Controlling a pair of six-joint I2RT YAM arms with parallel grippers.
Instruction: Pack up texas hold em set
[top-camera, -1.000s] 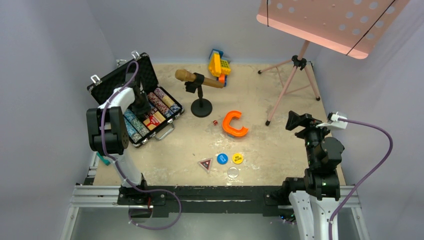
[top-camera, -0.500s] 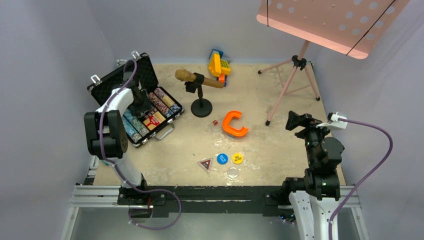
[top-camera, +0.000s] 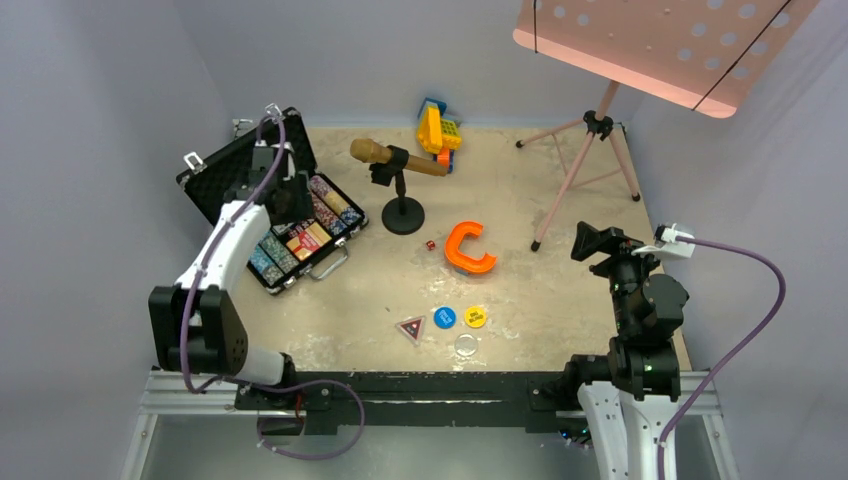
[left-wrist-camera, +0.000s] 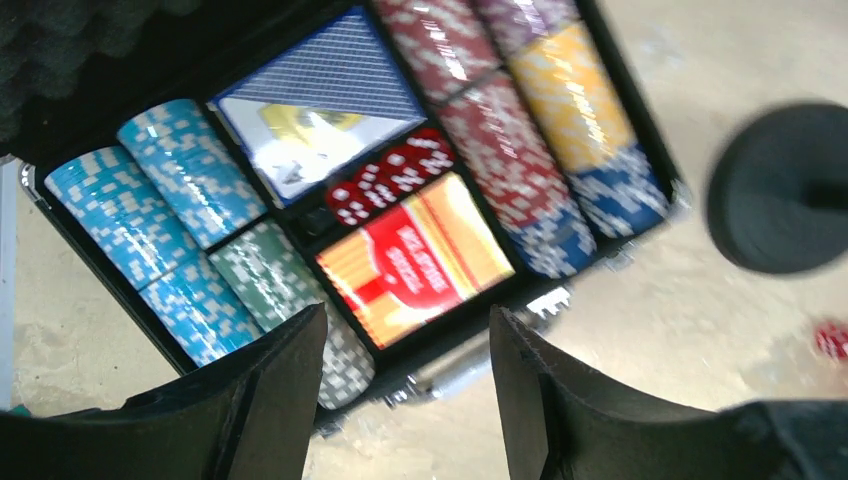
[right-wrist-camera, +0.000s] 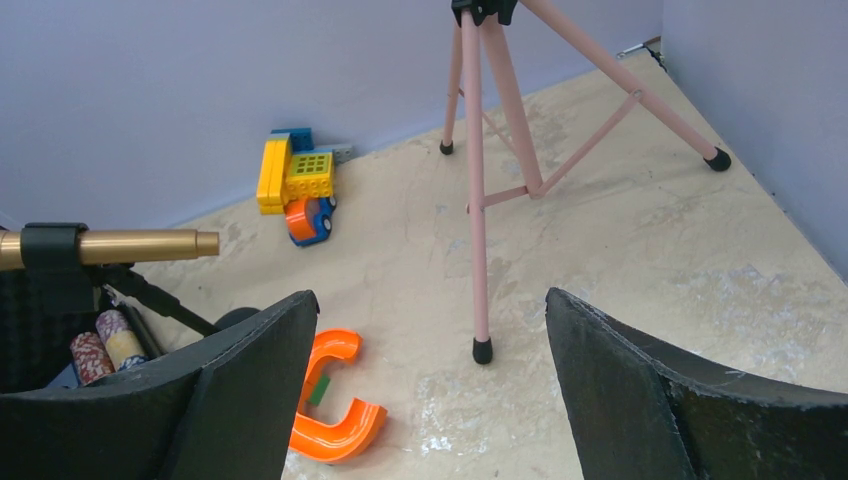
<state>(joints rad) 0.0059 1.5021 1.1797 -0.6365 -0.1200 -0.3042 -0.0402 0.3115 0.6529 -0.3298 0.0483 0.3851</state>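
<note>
Left pincer (left-wrist-camera: 402, 345) hangs spread wide, holding nothing, over the black case (top-camera: 215, 168), which lies open at the far left of the tabletop (top-camera: 570, 300). Inside the case lie chip rows (left-wrist-camera: 190, 170), a red card deck (left-wrist-camera: 420, 255), a blue-backed deck (left-wrist-camera: 320, 95) and red dice (left-wrist-camera: 395, 180) between the two decks. One loose red die (top-camera: 430, 245) sits just beside the orange C-shaped piece (top-camera: 468, 250). Near the front edge, the triangular button (top-camera: 411, 328), blue button (top-camera: 445, 317) and yellow button (top-camera: 476, 317) lie in a row. Right pincer (right-wrist-camera: 430, 297) is likewise parted and empty, well apart from them all
</note>
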